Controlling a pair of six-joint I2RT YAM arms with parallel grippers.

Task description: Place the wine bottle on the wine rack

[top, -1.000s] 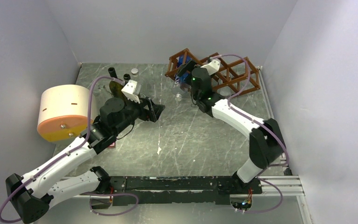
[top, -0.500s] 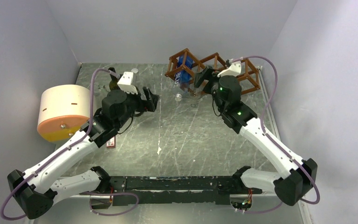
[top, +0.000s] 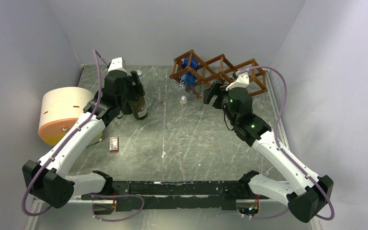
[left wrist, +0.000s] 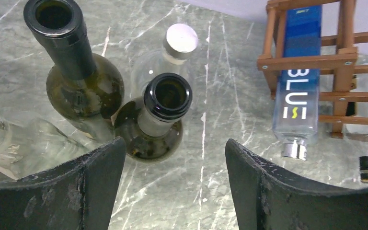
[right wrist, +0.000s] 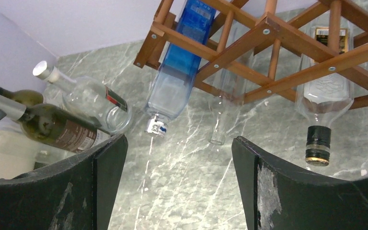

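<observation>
The wine bottle (top: 139, 106) stands upright on the table (top: 187, 143), well to the left of the wine rack (top: 220, 72) and not in it. The left gripper (top: 135, 82) hangs over it with its jaws spread wide and nothing between them. In the left wrist view the wine bottle (left wrist: 165, 115) shows its uncorked mouth just beyond the gap of the left gripper (left wrist: 172, 191), roughly centred and apart from both fingers. A second dark bottle (left wrist: 72, 62) and a clear capped bottle (left wrist: 179, 43) stand close to it, the clear one behind and the dark one on the side away from the wine rack (left wrist: 311, 61).

The right gripper (top: 210, 93) hovers just in front of the rack, also wide open and empty. From its wrist, the right gripper (right wrist: 177, 191) faces the wine rack (right wrist: 268, 28), where a blue bottle (right wrist: 187, 48) and a clear black-capped bottle (right wrist: 323, 96) lie necks down.
</observation>
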